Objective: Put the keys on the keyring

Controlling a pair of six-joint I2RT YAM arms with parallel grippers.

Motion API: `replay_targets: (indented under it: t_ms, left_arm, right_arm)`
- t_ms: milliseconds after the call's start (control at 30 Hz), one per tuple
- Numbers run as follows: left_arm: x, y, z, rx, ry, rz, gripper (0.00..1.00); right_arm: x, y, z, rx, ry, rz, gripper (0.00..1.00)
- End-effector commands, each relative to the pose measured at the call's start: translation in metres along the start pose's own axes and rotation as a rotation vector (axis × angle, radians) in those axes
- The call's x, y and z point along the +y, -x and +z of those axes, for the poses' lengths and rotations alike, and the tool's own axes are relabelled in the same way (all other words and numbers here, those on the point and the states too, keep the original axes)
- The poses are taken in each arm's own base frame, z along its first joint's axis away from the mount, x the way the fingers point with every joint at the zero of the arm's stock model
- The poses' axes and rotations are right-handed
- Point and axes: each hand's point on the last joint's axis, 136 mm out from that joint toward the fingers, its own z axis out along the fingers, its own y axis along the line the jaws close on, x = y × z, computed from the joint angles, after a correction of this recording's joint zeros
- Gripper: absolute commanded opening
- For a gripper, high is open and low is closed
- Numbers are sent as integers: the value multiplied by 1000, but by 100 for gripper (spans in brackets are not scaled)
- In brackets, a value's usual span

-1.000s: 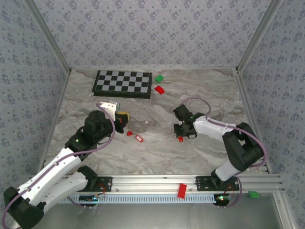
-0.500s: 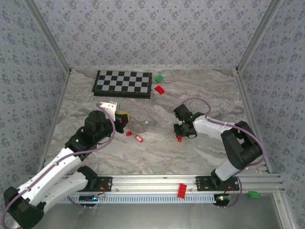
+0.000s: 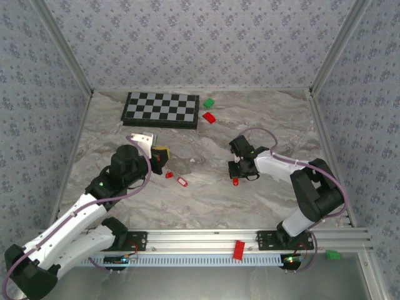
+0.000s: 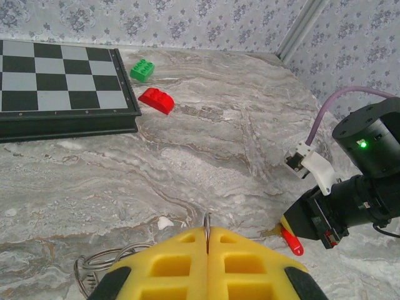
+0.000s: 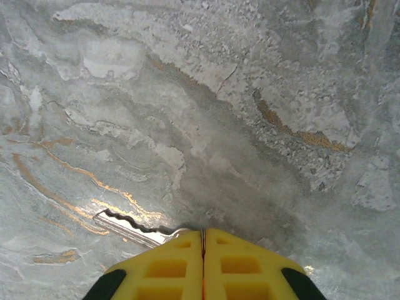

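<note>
My left gripper (image 4: 207, 232) is shut on the keyring (image 4: 207, 220), whose thin grey wire stands up between the yellow pads. More of its wire loops (image 4: 94, 270) show low on the left. In the top view the left gripper (image 3: 164, 155) sits left of centre, with two red-headed keys (image 3: 169, 174) (image 3: 182, 181) lying just to its right. My right gripper (image 5: 202, 232) is shut on a key. The key's toothed metal shaft (image 5: 128, 227) sticks out to the left, flat over the table. From the left wrist, that key's red head (image 4: 292, 241) shows under the right gripper (image 3: 236, 175).
A checkerboard (image 3: 161, 109) lies at the back left, with a green block (image 3: 209, 102) and a red block (image 3: 209, 117) beside it. Another red block (image 3: 238, 249) rests on the front rail and a green one (image 3: 332, 254) at the rail's right end.
The right gripper's jaws have closed fully on the key and shifted slightly. The left arm and the keyring have not moved.
</note>
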Motion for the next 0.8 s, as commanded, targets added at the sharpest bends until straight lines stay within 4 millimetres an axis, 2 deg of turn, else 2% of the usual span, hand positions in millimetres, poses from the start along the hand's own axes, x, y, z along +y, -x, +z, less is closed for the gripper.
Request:
replay_targets:
  t_ms: [0,233,367,600,700,767]
  left_arm:
    - [-11,16,-5,-60,-45,-8,0]
    - [-12,18,-5,-64,-47,-5,0]
    - [-14,21,-6,-69,-48,-1,0]
    - [-18,28,-9,-85,-60,10,0]
    - [-22,32,-10,-91,-69,11,0]
    - [-23,33,-10,-84,-69,12,0]
  right_arm:
    - [0,5,-4,-20,5,-7,0]
    - [5,15,-23,-117,26,-47,0]
    - [11,29,-49,-244,42,-94,0]
    - [24,54,-112,-530,131,-159,0]
    - [31,60,-139,-655,182,-187,0]
    - [33,61,-149,-701,202,-194,0]
